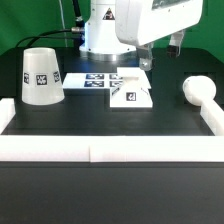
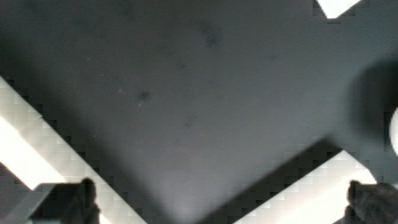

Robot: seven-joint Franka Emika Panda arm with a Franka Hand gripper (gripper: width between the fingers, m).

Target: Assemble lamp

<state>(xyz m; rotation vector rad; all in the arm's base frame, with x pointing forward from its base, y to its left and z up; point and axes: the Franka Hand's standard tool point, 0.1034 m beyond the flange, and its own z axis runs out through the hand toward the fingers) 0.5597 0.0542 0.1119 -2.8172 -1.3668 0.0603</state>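
Observation:
The white cone shade stands on the black table at the exterior view's left, a tag on its side. The flat square base lies near the middle with a tag on its front. The rounded bulb lies at the exterior view's right. My gripper hangs high to the right of the base and touches no part. In the wrist view the gripper is open and empty, with only its two dark fingertips showing over bare table. A curved white edge may be the bulb.
The marker board lies flat between the shade and the base. White border rails run along the table's front and sides, and they also show in the wrist view. A small white corner shows at the wrist view's edge.

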